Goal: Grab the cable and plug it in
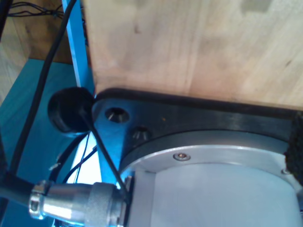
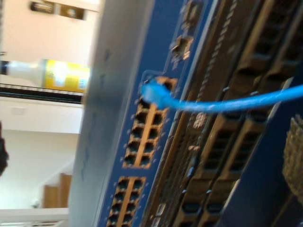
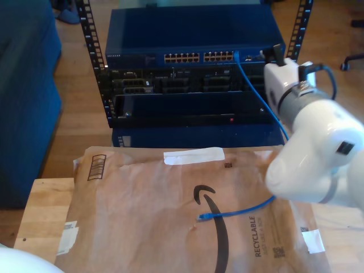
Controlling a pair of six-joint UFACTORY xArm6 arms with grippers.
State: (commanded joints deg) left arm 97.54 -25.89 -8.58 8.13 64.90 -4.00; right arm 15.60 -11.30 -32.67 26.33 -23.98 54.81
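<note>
cable [image 3: 263, 108] first: you can see the thin bright blue cord plugged into a port on the blue network switch [image 3: 187, 34], in the row of ports near the exterior view's right end. from that port it hangs down and runs behind the white arm [image 3: 315, 153] that stands at the exterior view's right. it comes out again below the arm and lies across the brown paper mailer [image 3: 170, 210]. its loose end, a small blue-booted plug [image 3: 202, 217], rests on the mailer just beside the black smile logo.

your second wrist view looks along the switch from close up. there the cable [image 2: 222, 104] goes into a top port of one orange-lined block, and its blue boot [image 2: 154, 93] sits right at the port. the cord stretches away from the switch toward the camera. my second gripper is spread wide and has hold of nothing, though the jaws are hard to make out.

your first wrist view shows a wooden tabletop [image 1: 199, 47], a dark metal base plate [image 1: 189, 118] lying on it, and a silver connector [image 1: 80, 201] with a black wire. my first gripper is wide open too.

the switch sits in a black rack [image 3: 91, 51] above other dark gear.
</note>
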